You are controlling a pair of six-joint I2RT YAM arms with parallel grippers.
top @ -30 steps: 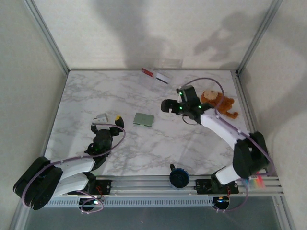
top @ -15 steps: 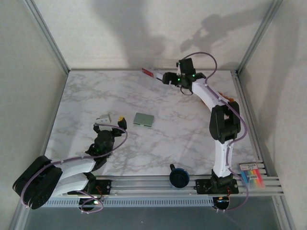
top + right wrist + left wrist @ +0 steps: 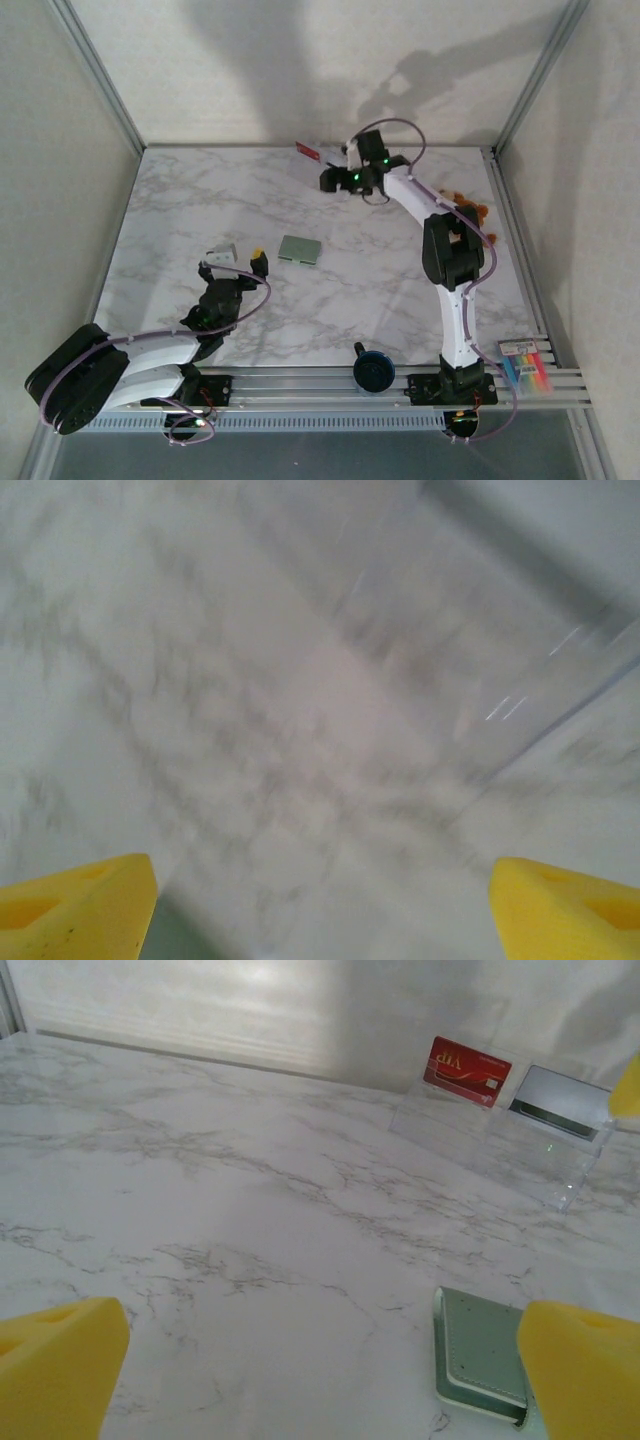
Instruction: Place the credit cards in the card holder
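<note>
A white marble-patterned table (image 3: 180,200) with grey veining sits inside plain off-white walls (image 3: 250,70) at the back and both sides. Slanted aluminium posts (image 3: 98,78) stand at the far corners, and an aluminium rail (image 3: 300,385) runs along the near edge. Soft grey shadows (image 3: 440,75) fall on the back wall.

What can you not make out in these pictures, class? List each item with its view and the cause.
White card: top view, covered by the right arm.
Plush toy: top view, mostly behind that arm.
Right wrist view: motion blur smears the tabletop.
Card holder: left wrist view, right edge hidden by a yellow finger.
Red card print: left wrist view, too small.
</note>
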